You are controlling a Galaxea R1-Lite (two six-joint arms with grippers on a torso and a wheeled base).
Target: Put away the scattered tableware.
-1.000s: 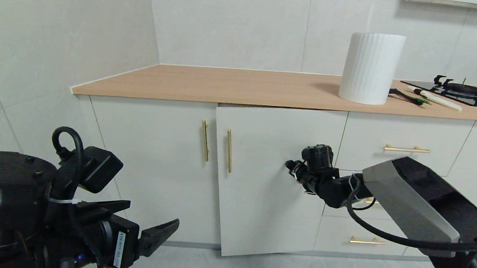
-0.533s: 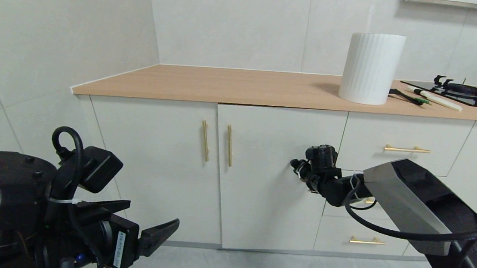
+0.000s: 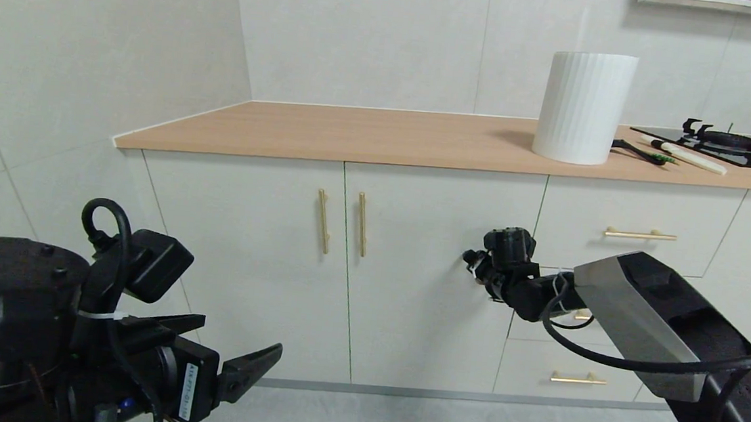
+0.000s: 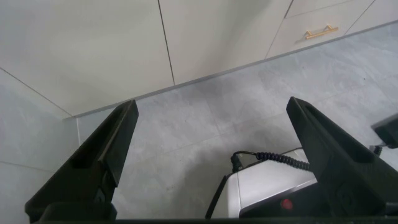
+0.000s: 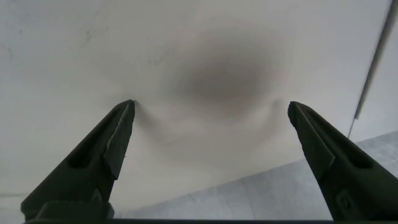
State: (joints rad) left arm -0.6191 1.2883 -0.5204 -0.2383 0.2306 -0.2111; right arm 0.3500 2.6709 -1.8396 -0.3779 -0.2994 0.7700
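Step in hand, as judged: pressing the right-hand cabinet door (image 3: 424,276) shut. The right gripper (image 3: 470,260) has its claw spread apart, and both fingertips (image 5: 127,109) meet the flat panel with nothing held between them. The door lies flush with its neighbour, so the push looks nearly or fully done.

To do it well, load both tips evenly and square to the panel. Do not lean harder once the door seats. Withdraw straight back, away from the gold handles (image 3: 362,223).

The left gripper (image 3: 242,339) hangs low over the floor, its claw also spread and empty.

The task's tableware lies on the wooden countertop (image 3: 355,134), well apart from both grippers. It sits between the white ribbed container (image 3: 585,107) and the gas hob (image 3: 728,140).

Count:
- Utensils: one black (image 3: 639,152) and one white-handled (image 3: 686,156) (a green-marked piece beside them is too small to separate).
- Container: one.
- Vertical door handles: two.
- Horizontal drawer handles: two plain (image 3: 640,233), a third partly hidden by the arm.
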